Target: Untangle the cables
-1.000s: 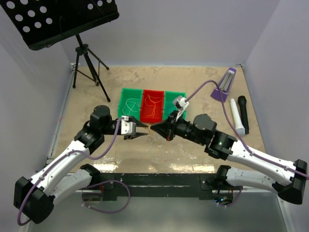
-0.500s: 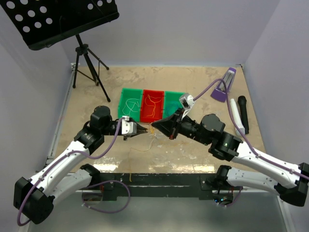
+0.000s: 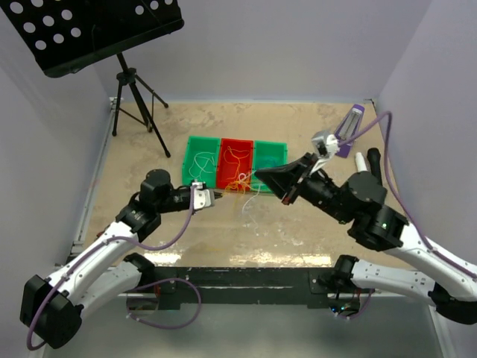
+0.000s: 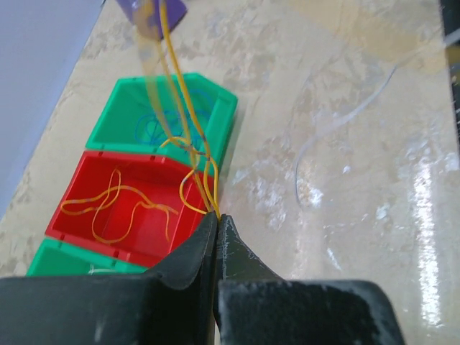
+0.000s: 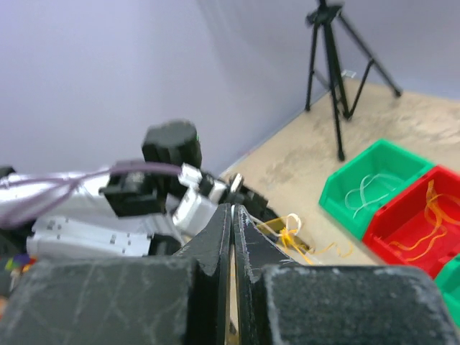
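Top external: cables [image 3: 238, 182], a yellow and white tangle, just in front of the red bin [image 3: 237, 141]. Left fingers [image 4: 198, 248] I see clamped on the cables; right fingers [image 5: 215, 237] pressed together, hold I cannot tell.

The worktop [image 4: 359, 93] looks like beige marbled stone, polished and glossy with streaks of glare. The red bin [image 4: 136, 164] and the green bin [image 4: 123, 106] beside it are smooth, faintly shiny plastic. The cords [image 4: 208, 188] are thin, slick yellow strands. The left claw [image 4: 218, 217] and the right claw [image 5: 231, 208] are matt black plastic, finely grainy.
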### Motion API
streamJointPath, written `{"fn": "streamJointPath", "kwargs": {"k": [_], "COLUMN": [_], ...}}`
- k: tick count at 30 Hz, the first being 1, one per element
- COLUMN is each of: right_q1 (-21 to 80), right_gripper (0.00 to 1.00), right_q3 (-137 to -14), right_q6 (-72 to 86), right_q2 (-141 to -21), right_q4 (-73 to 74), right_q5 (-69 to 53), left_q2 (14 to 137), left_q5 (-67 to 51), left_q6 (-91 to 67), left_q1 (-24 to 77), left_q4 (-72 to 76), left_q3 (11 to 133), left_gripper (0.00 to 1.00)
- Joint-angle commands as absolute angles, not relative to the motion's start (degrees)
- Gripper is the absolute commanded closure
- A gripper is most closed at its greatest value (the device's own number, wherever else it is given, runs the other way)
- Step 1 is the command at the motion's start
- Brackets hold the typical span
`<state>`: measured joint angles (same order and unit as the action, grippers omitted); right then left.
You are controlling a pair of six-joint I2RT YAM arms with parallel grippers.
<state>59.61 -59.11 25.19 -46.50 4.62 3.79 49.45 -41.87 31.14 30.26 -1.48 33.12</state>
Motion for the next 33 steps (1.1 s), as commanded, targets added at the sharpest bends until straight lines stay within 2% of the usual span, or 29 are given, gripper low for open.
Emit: {"fn": "streamJointPath", "kwargs": {"k": [1,9,17,22,24,25,27,28,33], "right_q1": [59.76,59.77,59.68,59.77,59.68,59.76,59.68,59.85,59.76], "right_gripper": [1.0,1.0,1.0,1.0,1.0,1.0,1.0,1.0,1.0], "right_q3": [-66.08,-76.71,-82.79,-81.57,-80.08,-78.94,-77.18,-76.12,-72.16], "right_q6": [21.19,16.44,13.45,14.06,14.59,15.02,15.73,16.25,18.01], "right_q2": [-42.46,-39.12,-37.88,-38.75,-39.46,-39.81,-40.78,-41.39,-42.89], "right_q4": [7.9,13.36,15.47,15.03,14.94,14.68,13.8,13.54,10.11], "right_q5": [12.38,22.49,25.66,24.0,22.51,21.46,19.35,18.55,14.6], "left_q2": [49.04,48.16,47.02,46.84,46.85,46.5,44.75,43.52,38.24], "left_q5": [-30.34,-24.18,-24.0,-25.48,-27.94,-29.25,-32.59,-34.35,-41.47], "left_q6": [36.64,42.97,51.49,54.75,54.23,53.97,53.88,53.27,47.3], "left_q1": [29.8,26.55,26.02,26.02,26.02,26.02,26.02,26.02,26.02], "left_q4": [-1.14,-1.23,-6.06,-11.32,-15.45,-17.82,-21.87,-23.02,-22.86], "left_q3": [28.57,20.75,18.02,19.06,21.96,23.36,26.7,28.37,35.4], "left_gripper": [1.0,1.0,1.0,0.98,0.79,0.6,0.11,0.0,0.0]}}
